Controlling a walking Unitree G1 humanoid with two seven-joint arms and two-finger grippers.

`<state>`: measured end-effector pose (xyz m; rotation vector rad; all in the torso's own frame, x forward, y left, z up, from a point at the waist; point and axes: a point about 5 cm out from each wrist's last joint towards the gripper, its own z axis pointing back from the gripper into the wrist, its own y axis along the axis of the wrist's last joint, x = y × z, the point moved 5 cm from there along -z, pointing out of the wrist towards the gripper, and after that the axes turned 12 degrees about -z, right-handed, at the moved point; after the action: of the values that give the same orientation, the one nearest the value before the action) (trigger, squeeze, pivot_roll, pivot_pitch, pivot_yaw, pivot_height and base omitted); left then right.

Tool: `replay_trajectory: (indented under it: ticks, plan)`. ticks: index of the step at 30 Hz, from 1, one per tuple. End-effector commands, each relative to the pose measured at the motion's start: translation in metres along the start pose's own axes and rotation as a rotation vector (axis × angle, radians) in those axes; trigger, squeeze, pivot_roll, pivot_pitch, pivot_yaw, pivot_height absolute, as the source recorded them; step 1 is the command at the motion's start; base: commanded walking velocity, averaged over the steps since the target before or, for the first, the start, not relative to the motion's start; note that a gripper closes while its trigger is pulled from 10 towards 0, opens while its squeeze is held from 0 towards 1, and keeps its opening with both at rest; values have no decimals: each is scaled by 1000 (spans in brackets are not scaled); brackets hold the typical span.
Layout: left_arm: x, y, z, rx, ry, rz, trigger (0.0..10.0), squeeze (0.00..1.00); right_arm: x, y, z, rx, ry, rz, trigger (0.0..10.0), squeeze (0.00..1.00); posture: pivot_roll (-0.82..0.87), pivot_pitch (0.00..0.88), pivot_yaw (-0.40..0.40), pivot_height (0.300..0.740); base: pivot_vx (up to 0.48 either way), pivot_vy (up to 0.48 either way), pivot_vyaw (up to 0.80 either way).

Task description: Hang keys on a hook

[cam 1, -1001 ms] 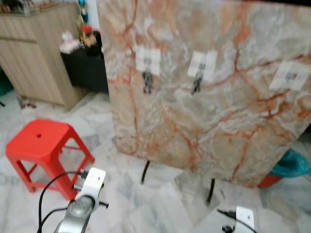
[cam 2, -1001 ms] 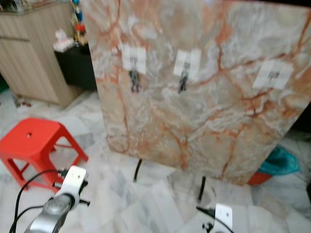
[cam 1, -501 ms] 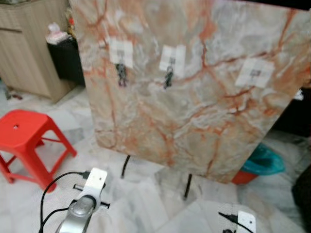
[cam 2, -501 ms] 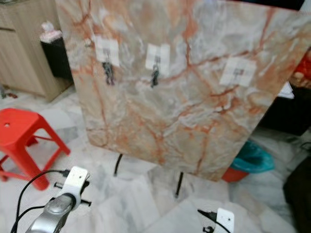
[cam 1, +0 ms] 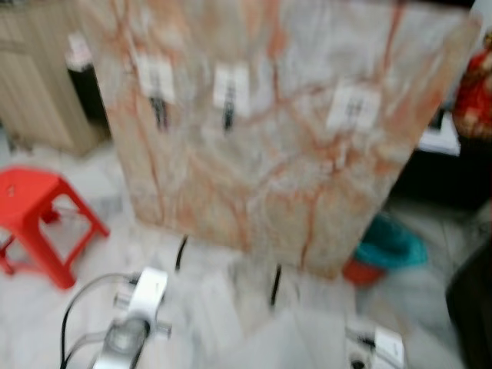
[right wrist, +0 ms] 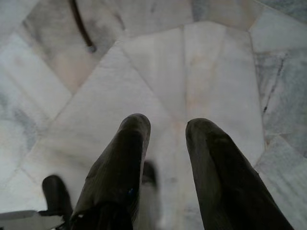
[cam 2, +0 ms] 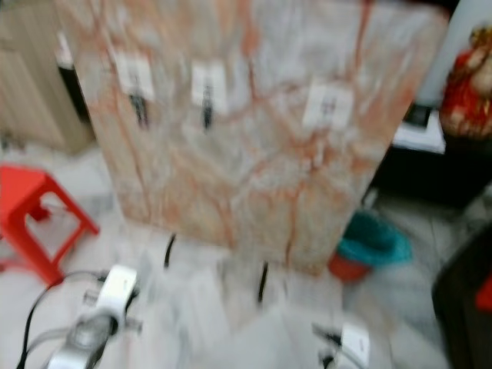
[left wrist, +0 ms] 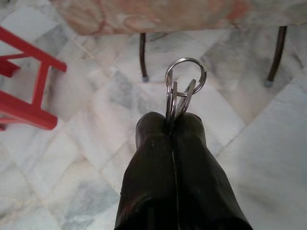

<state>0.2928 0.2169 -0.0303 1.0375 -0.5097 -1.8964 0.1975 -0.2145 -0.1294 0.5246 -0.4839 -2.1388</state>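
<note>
A marble-patterned board [cam 1: 269,138] stands on thin black legs ahead of me. Three white hook pads are stuck on it: the left pad [cam 1: 156,79] and the middle pad [cam 1: 231,87] each carry dark keys, and the right pad [cam 1: 352,106] has nothing hanging from it. In the left wrist view my left gripper [left wrist: 171,125] is shut on a silver key ring with keys [left wrist: 184,86], held low over the marble floor. My left arm [cam 1: 134,327] shows at the bottom left. My right gripper [right wrist: 165,129] hangs open above the floor, holding nothing.
A red plastic stool [cam 1: 34,219] stands to the left of the board. Behind it is a wooden cabinet [cam 1: 34,84]. A teal basin [cam 1: 388,246] lies on the floor at the board's right, beside dark furniture [cam 1: 442,165]. The picture is blurred.
The whole view has shifted left and blurred as the camera turns right. The board and stool sit further left in the picture. Both grippers keep their poses.
</note>
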Motion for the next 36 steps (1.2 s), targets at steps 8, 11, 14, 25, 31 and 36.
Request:
replay_trajectory:
  ticks: [8,11,14,25,31,36]
  plan:
    - [5,8,-1,23,-5,-6,10000,0,12,7,0,22,-47,-61,10000,0,86,0,-67,740,0,-318,0]
    - [4,9,-1,24,-3,-5,10000,0,10,9,0,24,-45,-59,10000,0,88,0,-69,740,0,-319,0]
    - [3,10,-1,26,1,-3,10000,0,8,10,0,27,-42,-57,10000,0,89,0,-71,740,0,-316,0]
    - [2,14,-2,37,6,-13,10000,0,7,13,-1,33,-43,-57,10000,0,87,0,-77,740,0,-314,0]
    - [-1,14,-3,30,30,-23,10000,0,5,15,-1,37,-39,-55,10000,0,89,0,-79,740,0,-382,0]
    - [-12,18,-2,44,105,-38,10000,0,3,15,-1,36,-33,-51,10000,0,85,0,-80,740,0,0,0]
